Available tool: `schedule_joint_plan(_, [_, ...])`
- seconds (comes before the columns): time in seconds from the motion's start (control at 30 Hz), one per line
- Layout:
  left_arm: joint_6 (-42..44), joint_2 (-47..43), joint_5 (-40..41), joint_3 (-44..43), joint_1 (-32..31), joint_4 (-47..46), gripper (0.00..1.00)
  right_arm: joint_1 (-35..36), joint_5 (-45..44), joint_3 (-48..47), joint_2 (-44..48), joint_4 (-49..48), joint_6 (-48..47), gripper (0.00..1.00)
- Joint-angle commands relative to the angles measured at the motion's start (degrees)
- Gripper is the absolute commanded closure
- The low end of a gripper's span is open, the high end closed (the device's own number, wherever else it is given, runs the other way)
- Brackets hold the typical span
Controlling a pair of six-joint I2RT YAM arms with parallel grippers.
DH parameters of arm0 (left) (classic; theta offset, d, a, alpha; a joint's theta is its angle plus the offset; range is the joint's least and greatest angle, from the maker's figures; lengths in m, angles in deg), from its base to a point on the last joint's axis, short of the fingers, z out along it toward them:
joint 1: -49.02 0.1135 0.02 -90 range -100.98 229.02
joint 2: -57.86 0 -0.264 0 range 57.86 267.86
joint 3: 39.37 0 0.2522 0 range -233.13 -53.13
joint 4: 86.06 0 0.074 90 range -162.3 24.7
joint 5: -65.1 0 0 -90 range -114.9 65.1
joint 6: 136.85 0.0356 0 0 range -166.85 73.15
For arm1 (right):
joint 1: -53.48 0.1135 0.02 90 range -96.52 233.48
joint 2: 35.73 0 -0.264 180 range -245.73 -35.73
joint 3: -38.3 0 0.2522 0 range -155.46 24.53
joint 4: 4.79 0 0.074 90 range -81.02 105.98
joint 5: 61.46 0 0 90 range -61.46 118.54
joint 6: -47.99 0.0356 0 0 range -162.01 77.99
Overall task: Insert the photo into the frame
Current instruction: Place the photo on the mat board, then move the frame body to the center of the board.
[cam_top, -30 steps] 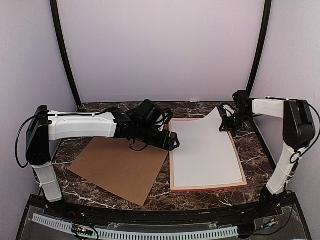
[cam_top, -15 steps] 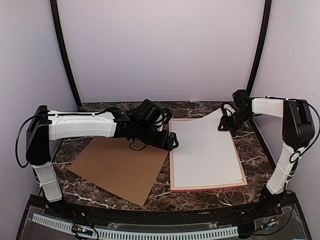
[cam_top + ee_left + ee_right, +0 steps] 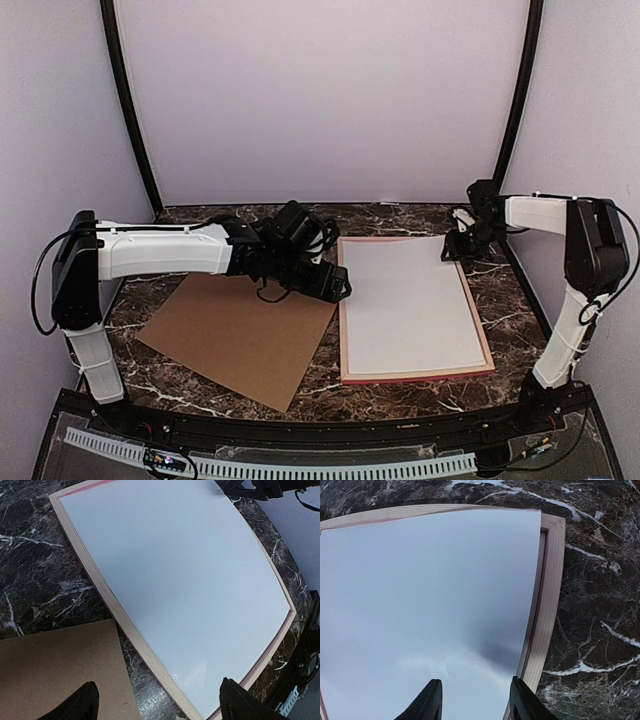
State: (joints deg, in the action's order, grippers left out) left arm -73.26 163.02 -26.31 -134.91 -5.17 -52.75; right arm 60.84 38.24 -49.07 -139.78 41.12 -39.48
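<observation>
The photo (image 3: 410,305) lies white back up, in the pink-railed frame (image 3: 415,377) on the right half of the marble table, its far right corner still over the far rail. My right gripper (image 3: 455,245) hovers over the frame's far right corner, open and holding nothing. In the right wrist view its fingers (image 3: 432,695) stand apart above the photo (image 3: 430,595), next to the frame's rail (image 3: 547,605). My left gripper (image 3: 340,288) hangs open just left of the frame's left rail. From the left wrist, the wide-open left gripper (image 3: 157,685) looks down on the photo (image 3: 180,580) and the rail (image 3: 100,587).
A brown cardboard board (image 3: 240,335) lies flat left of the frame, under the left arm, and shows in the left wrist view as the board (image 3: 55,670). Curved black posts and pale walls close in the table's back and sides.
The right gripper has opened and let go of the photo's far right corner. That raised corner has dropped lower but still lies over the frame's far rail. The left arm has barely moved.
</observation>
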Motion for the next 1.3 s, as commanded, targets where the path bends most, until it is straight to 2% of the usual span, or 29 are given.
schedule_joint_plan(0.0, [0.9, -3.2, 2.7, 1.5, 0.7, 1.7, 0.14, -0.5, -3.6, -1.9, 0.1, -0.6, 1.2, 0.52])
schedule_joint_plan(0.3, [0.7, -5.0, 4.6, 3.6, 1.9, 2.1, 0.13, -0.5, -8.1, -1.7, 2.1, -1.0, 2.3, 0.49])
schedule_joint_plan(0.6, [-0.4, -8.6, 5.2, 8.7, 5.3, 1.7, 0.13, 2.4, -5.5, 5.2, 9.5, -3.6, 4.2, 0.38])
schedule_joint_plan(0.77, [-0.6, -12.8, 8.2, 12.4, 7.2, 2.9, 0.07, 8.9, -3.6, 8.4, 13.5, -5.2, 6.8, 0.32])
schedule_joint_plan(0.93, [-2.2, -17.5, 9.8, 18.7, 10.0, 3.7, 0.02, 19.6, -0.5, 8.7, 14.4, -9.8, 10.9, 0.26])
schedule_joint_plan(1.1, [-6.3, -24.0, 7.9, 26.3, 13.2, 4.6, 0.01, 30.3, 0.4, 4.4, 9.8, -12.8, 13.7, 0.22])
schedule_joint_plan(1.27, [-13.8, -33.0, 4.5, 34.3, 16.3, 3.3, 0.01, 38.8, 0.8, -3.1, 0.9, -13.6, 13.9, 0.2])
